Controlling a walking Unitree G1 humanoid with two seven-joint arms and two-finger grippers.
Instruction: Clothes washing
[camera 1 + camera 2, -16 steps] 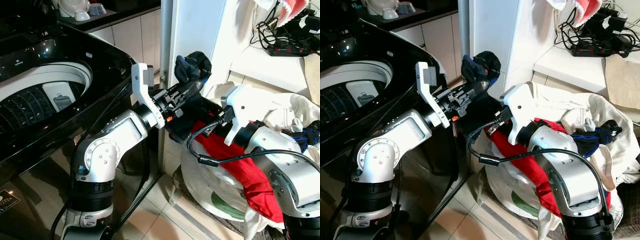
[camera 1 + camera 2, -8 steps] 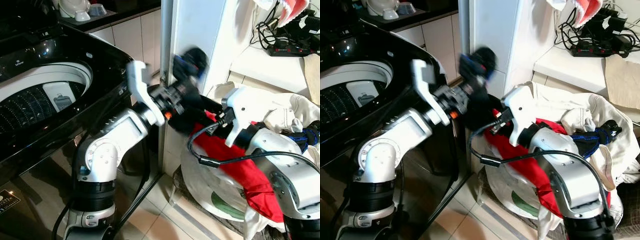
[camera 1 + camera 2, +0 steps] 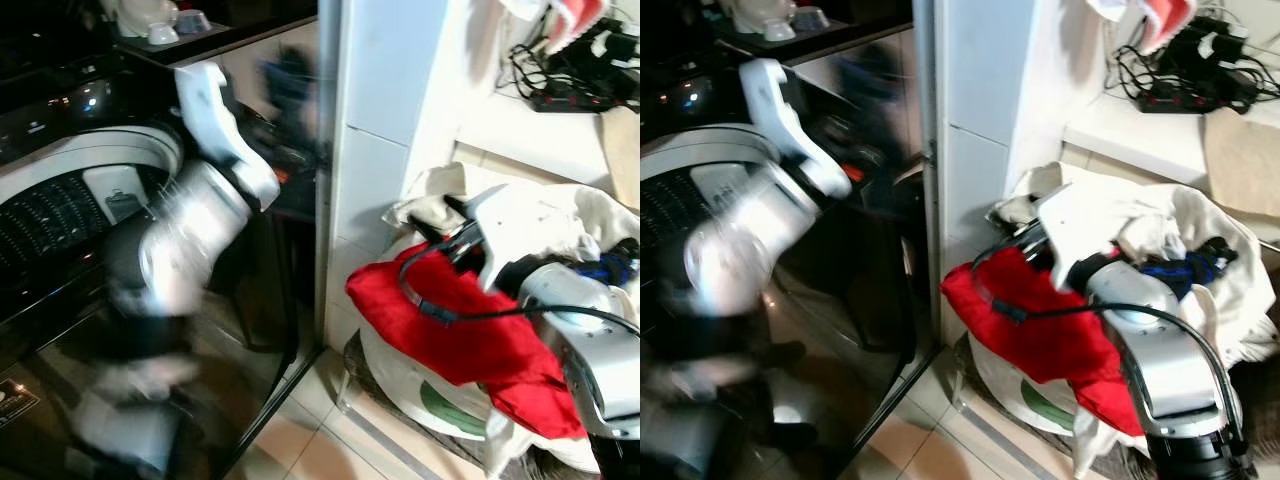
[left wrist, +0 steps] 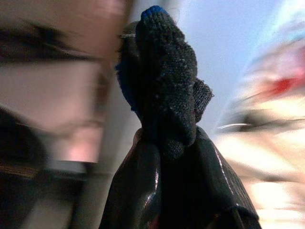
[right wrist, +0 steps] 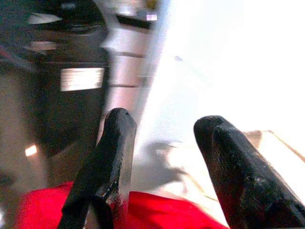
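My left gripper (image 4: 169, 143) is shut on a black-and-blue knit garment (image 4: 164, 81), which stands up out of the fingers. In the eye views the left arm (image 3: 195, 210) is a blur. It reaches over the right side of the black top-loading washing machine (image 3: 60, 120), and the dark garment (image 3: 288, 85) is a smear above the machine's edge. My right gripper (image 5: 162, 143) is open with nothing between its fingers, and it hovers over a red cloth (image 3: 460, 320). That cloth drapes over a heap of white laundry (image 3: 560, 210) on the right.
A white tiled pillar (image 3: 385, 100) stands between the washer and the laundry heap. A power strip with cables (image 3: 580, 95) lies on the ledge behind. Cups (image 3: 165, 25) sit on the counter beyond the washer. Tiled floor (image 3: 310, 440) lies below.
My left arm has swung fast to the left and up, carrying the dark garment from beside the pillar to over the washer. The red cloth now lies broader over the heap.
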